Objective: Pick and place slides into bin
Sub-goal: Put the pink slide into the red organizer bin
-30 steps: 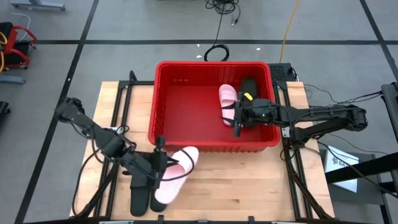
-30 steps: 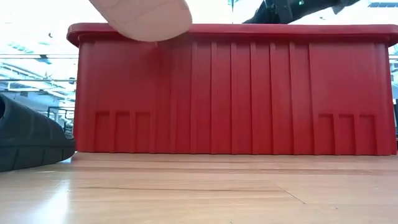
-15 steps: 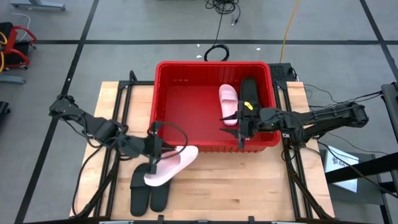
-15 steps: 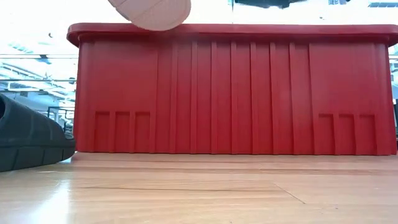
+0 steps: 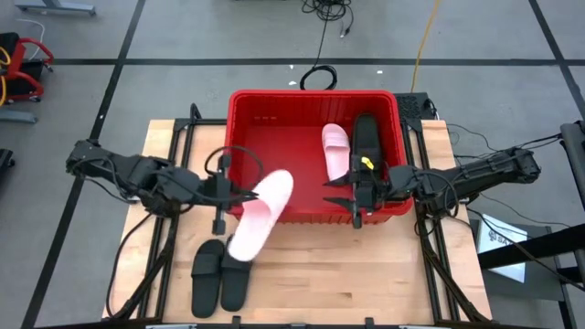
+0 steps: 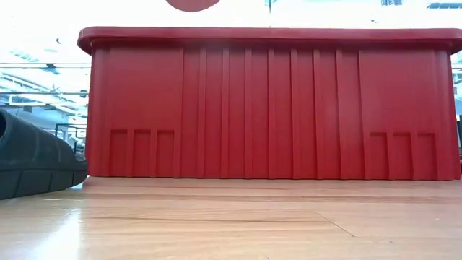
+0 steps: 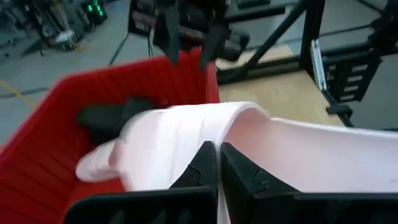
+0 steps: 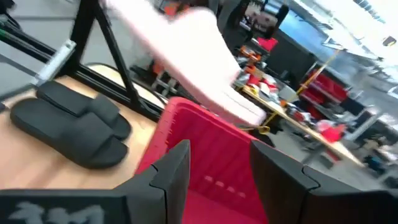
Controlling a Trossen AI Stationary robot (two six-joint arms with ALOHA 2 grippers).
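Observation:
My left gripper (image 5: 219, 197) is shut on a pale pink slide (image 5: 260, 216), which is lifted above the table; in the high view the slide's far end overlaps the near left part of the red bin (image 5: 247, 110). Only its underside (image 6: 192, 3) shows at the top of the low view. Inside the bin lie another pink slide (image 5: 334, 151) and a black slide (image 5: 366, 137). Two black slides (image 5: 219, 283) lie side by side on the table near the front edge. My right gripper (image 5: 355, 197) hovers open over the bin's near wall with nothing between its fingers. My left gripper pinches the pink slide's wide strap at its edge (image 7: 219, 134) between its two shut fingers (image 7: 202, 165). The fingers come from the table's left, slanting slightly down. The slide is lifted clear of the table and slants, its far end toward the bin and its near end lower.
The bin's tall ribbed near wall (image 6: 267, 101) fills the low view, with one black slide (image 6: 36, 162) at its left on the wooden table (image 5: 366, 274). Bare wood lies in front of the bin to the right. Black frame rails (image 5: 174, 164) run along both table sides.
My left gripper has risen and gone toward the far edge and the bin, carrying the pink slide up off the table; the slide's far end now overlaps the bin's rim. My right gripper has drawn back toward the bin's near wall and turned somewhat.

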